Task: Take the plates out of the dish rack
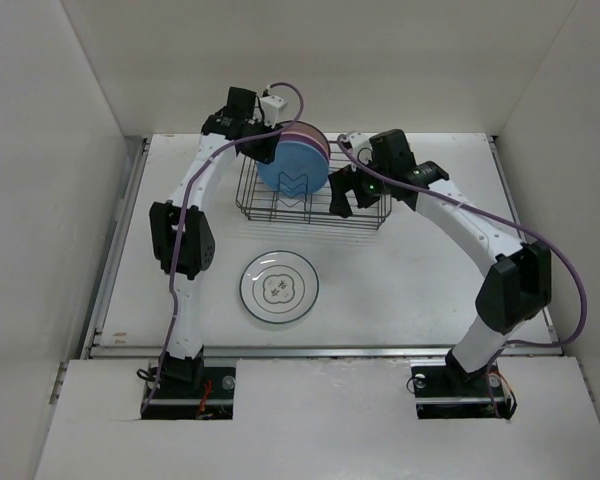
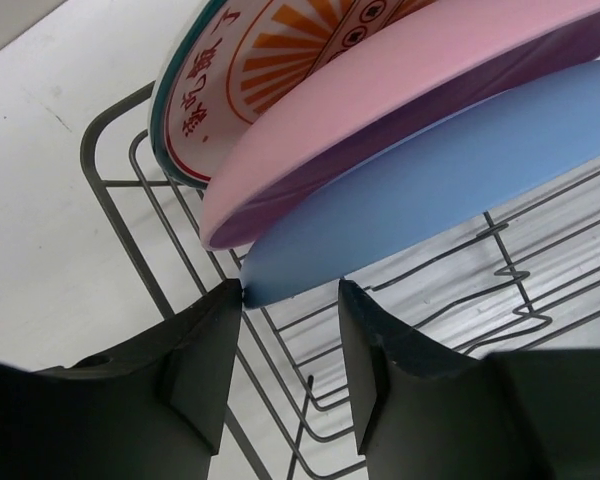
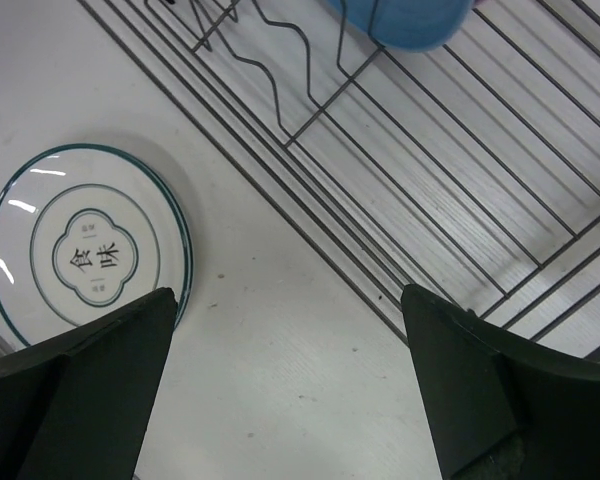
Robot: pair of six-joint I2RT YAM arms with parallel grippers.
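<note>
In the dish rack [image 1: 352,207], the blue plate [image 2: 430,170] stands upright between the left gripper's [image 2: 290,292] parted jaws.

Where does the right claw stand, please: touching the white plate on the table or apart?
Apart: the top view shows table between right claw and white plate.

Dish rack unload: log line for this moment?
left claw open around blue plate rim | right claw open, empty | flower plate on table

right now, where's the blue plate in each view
top external: blue plate upper centre, upright in the dish rack.
left wrist: centre right, its edge between the fingers of the left gripper.
right wrist: top edge, behind wires.
shared landmark: the dish rack's black wires.
</note>
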